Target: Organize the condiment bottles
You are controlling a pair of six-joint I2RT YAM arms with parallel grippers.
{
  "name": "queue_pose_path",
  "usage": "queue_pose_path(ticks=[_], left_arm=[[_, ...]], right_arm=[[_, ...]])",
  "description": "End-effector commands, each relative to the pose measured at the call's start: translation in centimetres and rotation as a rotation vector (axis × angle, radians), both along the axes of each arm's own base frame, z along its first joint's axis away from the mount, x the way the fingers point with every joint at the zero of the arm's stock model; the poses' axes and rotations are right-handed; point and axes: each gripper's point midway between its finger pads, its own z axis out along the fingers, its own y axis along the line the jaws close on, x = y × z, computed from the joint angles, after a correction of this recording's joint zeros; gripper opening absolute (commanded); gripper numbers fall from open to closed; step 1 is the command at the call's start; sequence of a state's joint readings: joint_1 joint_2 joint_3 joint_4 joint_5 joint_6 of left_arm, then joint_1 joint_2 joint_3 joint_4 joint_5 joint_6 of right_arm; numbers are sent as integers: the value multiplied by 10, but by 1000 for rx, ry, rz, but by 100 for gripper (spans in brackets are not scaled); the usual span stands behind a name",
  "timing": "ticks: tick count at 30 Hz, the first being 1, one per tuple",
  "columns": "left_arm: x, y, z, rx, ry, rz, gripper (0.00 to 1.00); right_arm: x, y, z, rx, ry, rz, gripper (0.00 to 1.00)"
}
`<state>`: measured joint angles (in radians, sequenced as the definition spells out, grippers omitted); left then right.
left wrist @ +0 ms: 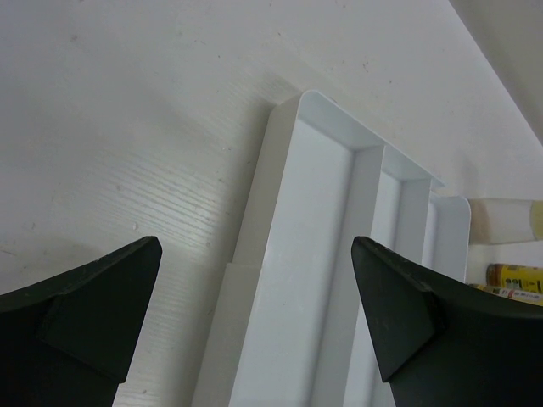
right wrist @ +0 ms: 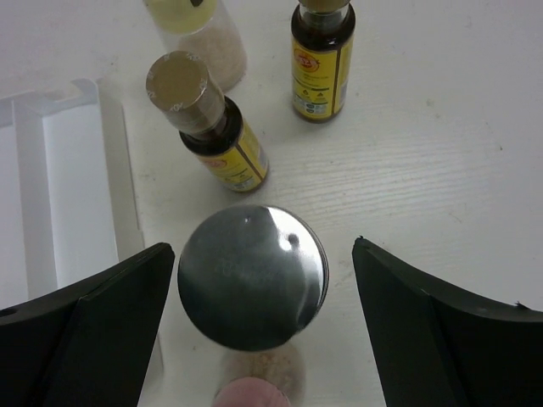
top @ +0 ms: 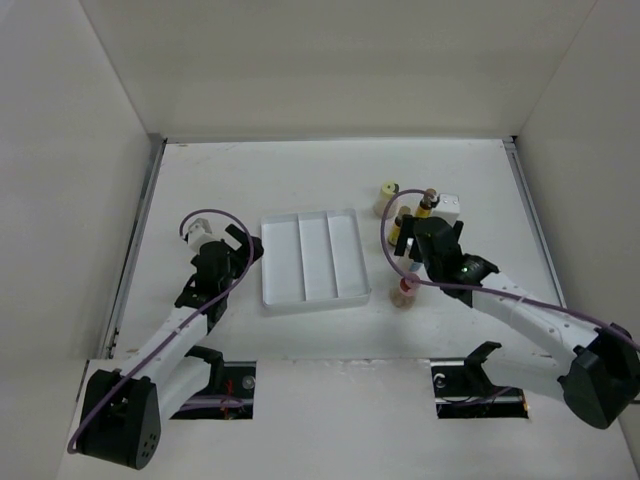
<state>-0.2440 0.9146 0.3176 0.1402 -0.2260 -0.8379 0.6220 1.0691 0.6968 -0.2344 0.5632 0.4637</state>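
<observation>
Right wrist view looks straight down the upright silver-capped bottle (right wrist: 252,275), standing on the desk (right wrist: 441,170) between the spread fingers (right wrist: 102,322) of the right hand (right wrist: 263,248), gaps either side, nothing grasped. The white tray (right wrist: 81,186) lies to its left; the left hand (left wrist: 254,243), also released, hovers at the tray's left side.

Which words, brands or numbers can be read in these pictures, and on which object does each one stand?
No text can be read for certain.
Near brown-capped amber glass bottle: yellow label with print, too blurred to read.
Far brown-capped amber glass bottle: red emblem on yellow label, letters too small to read.
White plastic three-compartment tray: no marking visible.
</observation>
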Motion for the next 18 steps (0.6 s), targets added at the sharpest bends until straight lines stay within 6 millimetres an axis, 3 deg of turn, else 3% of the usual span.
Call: queue_pose_path(ticks=[1,3,6,9,18], left_arm=[[9,-3,18,-16,-72,0,100],[8,-3,19,-14,-70,-2,100],[6,1,22,-12,-85,8,100],[6,2,24,-20,-89,10,100],[7,2,24,-23,-85,12,100]], right_arm=[[26,14,28,54,-88,13,90],[29,17,23,40,-68,19,83],[31,15,24,17,-73,3,63],[32,17,49,18,-135,-3,48],[18,80,139,125,-303,169,44]])
